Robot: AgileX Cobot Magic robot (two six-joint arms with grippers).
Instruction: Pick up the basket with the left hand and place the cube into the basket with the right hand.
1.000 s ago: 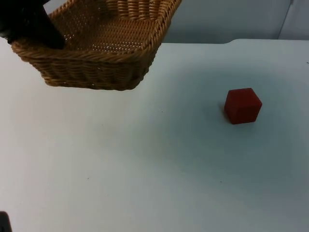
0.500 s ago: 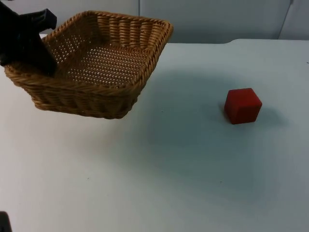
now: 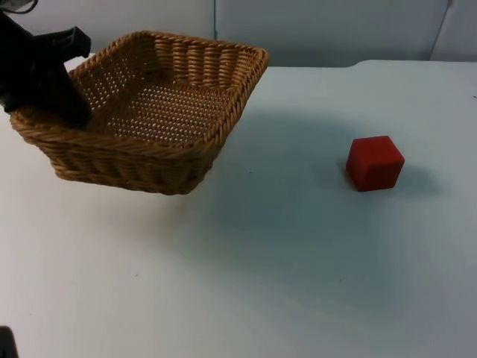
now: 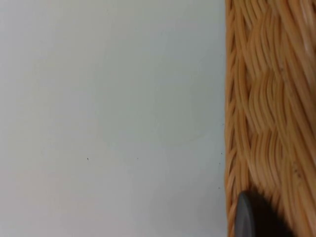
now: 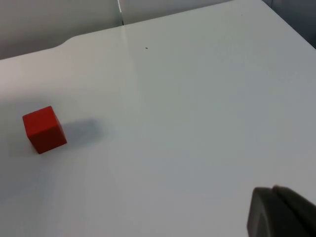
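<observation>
Top view: my left jaws (image 3: 63,104) pinch the near-left rim of the basket (image 3: 160,112), which hangs tilted above the bench (image 3: 246,261), its shadow beneath. Left wrist view: woven basket wall (image 4: 269,113) beside bare bench (image 4: 108,113), one fingertip (image 4: 245,217) against the weave. The cube (image 3: 374,162) sits on the bench, well apart from the basket, with open bench between. Right wrist view: cube (image 5: 44,129) far off; my right jaws are shut, holding nothing. Grey wall (image 3: 335,30) behind.
</observation>
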